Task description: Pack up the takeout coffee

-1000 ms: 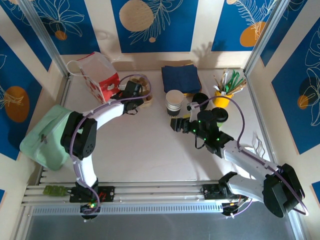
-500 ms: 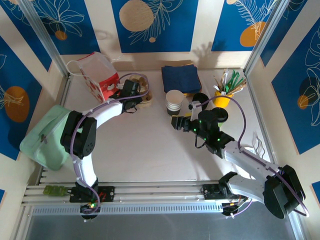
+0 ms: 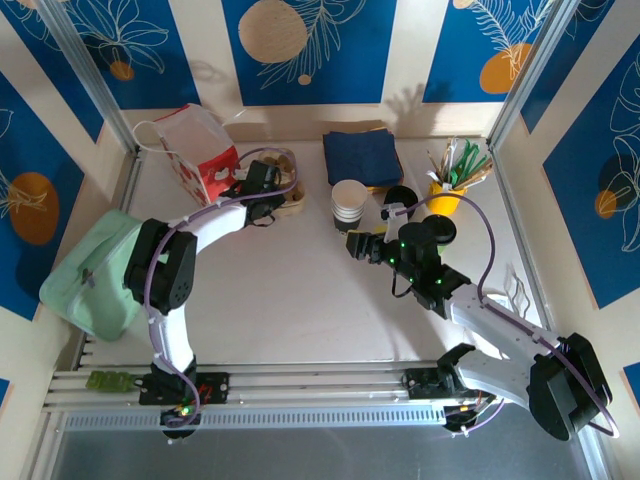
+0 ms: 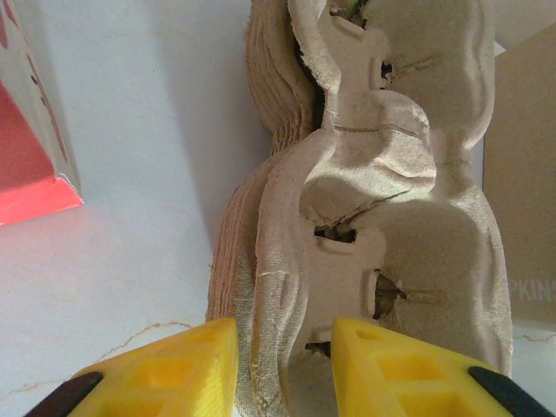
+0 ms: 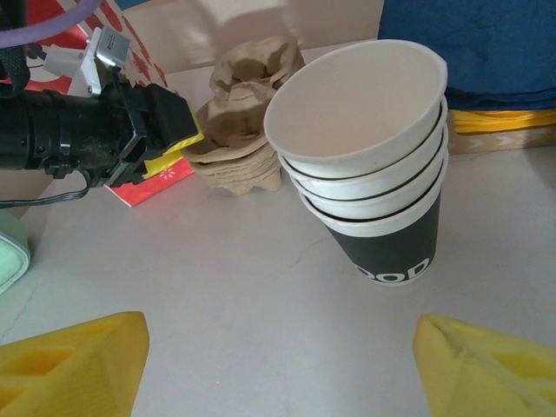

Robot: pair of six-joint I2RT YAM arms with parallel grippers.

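Note:
A stack of paper cups (image 3: pixel 348 204) stands mid-table, white rims over a black outer cup; the top one (image 5: pixel 360 113) is the takeout coffee, white inside. My right gripper (image 3: pixel 362 246) hovers just in front of the stack, open wide, with bare table between its yellow fingers (image 5: pixel 278 347). My left gripper (image 3: pixel 272 197) is at the stack of brown pulp cup carriers (image 3: pixel 291 190). Its two yellow fingers straddle the rim wall of the top carrier (image 4: pixel 382 200), and the gripper (image 4: pixel 285 365) is closing on that edge. From the right wrist, the left gripper (image 5: pixel 165 130) shows beside the carriers (image 5: pixel 239 130).
A red-and-white paper bag (image 3: pixel 195 150) stands left of the carriers. Navy napkins (image 3: pixel 362 155) lie behind the cups. A yellow cup of stirrers (image 3: pixel 447 190) and black lids (image 3: pixel 400 196) sit to the right. A pale green bag (image 3: pixel 95 275) lies at the left edge.
The left gripper's fingers have closed a little on the carrier's rim. The right gripper has crept slightly toward the cup stack.

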